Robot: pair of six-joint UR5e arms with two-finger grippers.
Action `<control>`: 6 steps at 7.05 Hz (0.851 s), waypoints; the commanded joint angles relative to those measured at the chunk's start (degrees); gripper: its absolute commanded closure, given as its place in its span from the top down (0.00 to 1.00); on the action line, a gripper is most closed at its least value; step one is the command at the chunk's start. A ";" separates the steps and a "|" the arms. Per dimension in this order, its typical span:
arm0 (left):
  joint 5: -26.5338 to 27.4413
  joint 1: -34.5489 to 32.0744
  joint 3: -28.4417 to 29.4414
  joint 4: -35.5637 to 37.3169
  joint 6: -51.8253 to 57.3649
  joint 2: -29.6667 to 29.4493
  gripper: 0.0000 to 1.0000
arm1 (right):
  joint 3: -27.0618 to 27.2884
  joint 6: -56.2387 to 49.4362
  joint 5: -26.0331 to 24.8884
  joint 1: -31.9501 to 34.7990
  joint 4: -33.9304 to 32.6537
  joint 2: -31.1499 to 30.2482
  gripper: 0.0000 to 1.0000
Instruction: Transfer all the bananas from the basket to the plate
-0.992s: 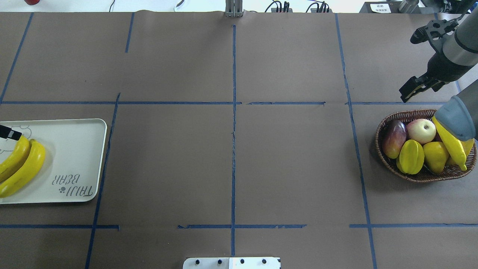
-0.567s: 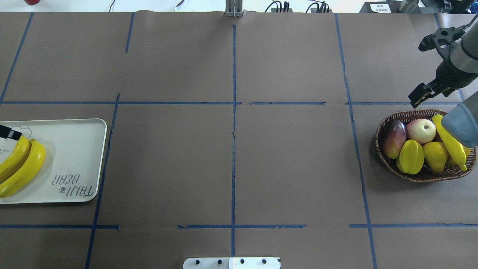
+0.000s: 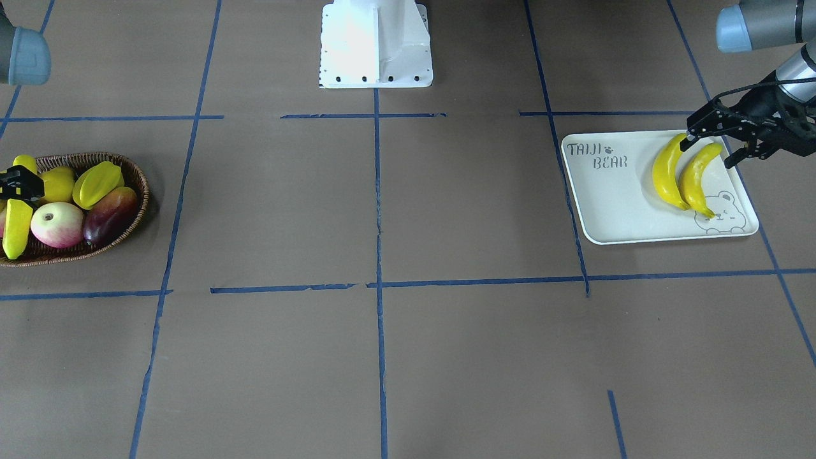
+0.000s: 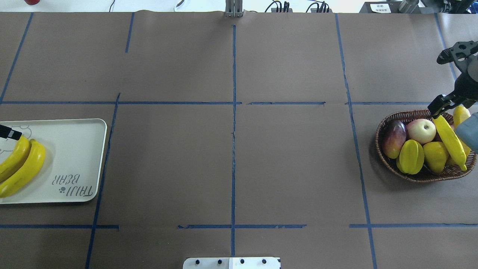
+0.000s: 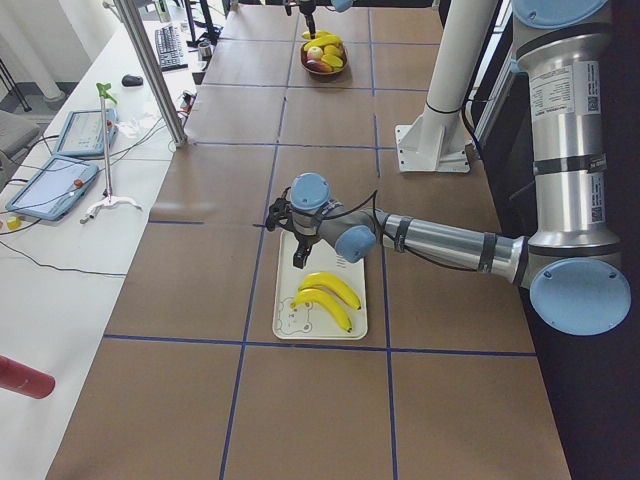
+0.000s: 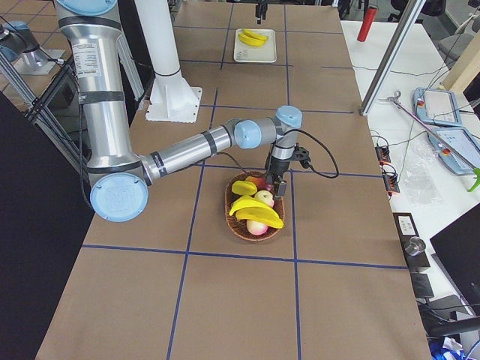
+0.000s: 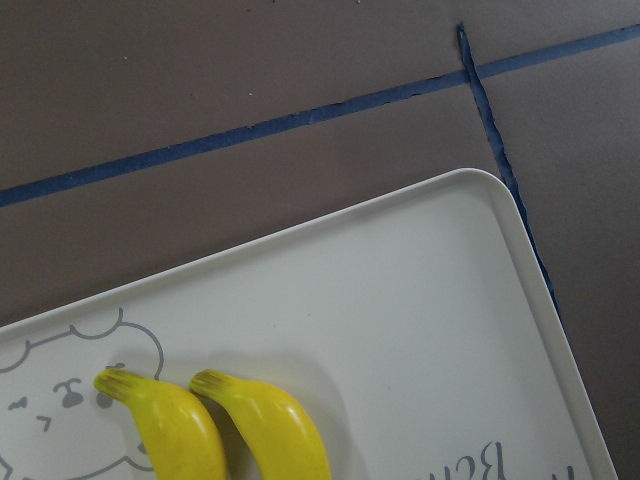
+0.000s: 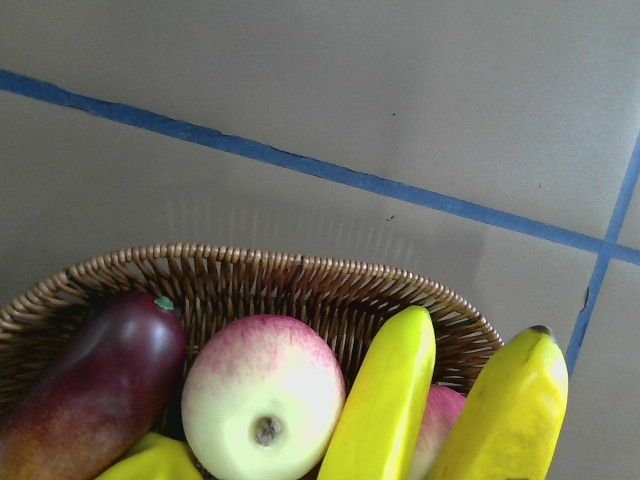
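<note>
Currently the basket holds two bananas lying side by side. With them are an apple, a dark red mango, a starfruit and a round yellow fruit. The plate carries two more bananas, pressed flank to flank beside its bear drawing.

Since a second ago the right end effector has slid from well clear of the basket's far rim to right over that rim. The arm's grey elbow has drawn off the basket, uncovering the second banana. The fruit, the plate and the left end effector have not shifted.

The right end effector is spread wide and empty. In the overhead view one fingertip sits just beside the stem end of the longer banana; whether they touch I cannot tell. Its other finger hangs about over the basket's far rim. The right wrist camera shows both basket bananas just beneath it, their tips against the wicker wall.

The left end effector is likewise open and holds nothing. Its fingers hang well above the plate's pair, clear of them.
</note>
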 commanded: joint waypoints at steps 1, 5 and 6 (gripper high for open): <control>0.00 -0.09 -0.09 -0.12 0.00 0.00 1.00 | -0.08 0.56 0.70 2.43 0.00 -0.66 0.96; 0.00 -0.09 -0.09 -0.12 0.00 0.09 1.00 | -0.08 3.36 2.10 3.06 8.41 -4.96 0.97; 0.00 -0.09 -0.09 -0.12 0.08 0.09 1.00 | -0.17 3.46 3.15 3.67 10.69 -6.62 0.97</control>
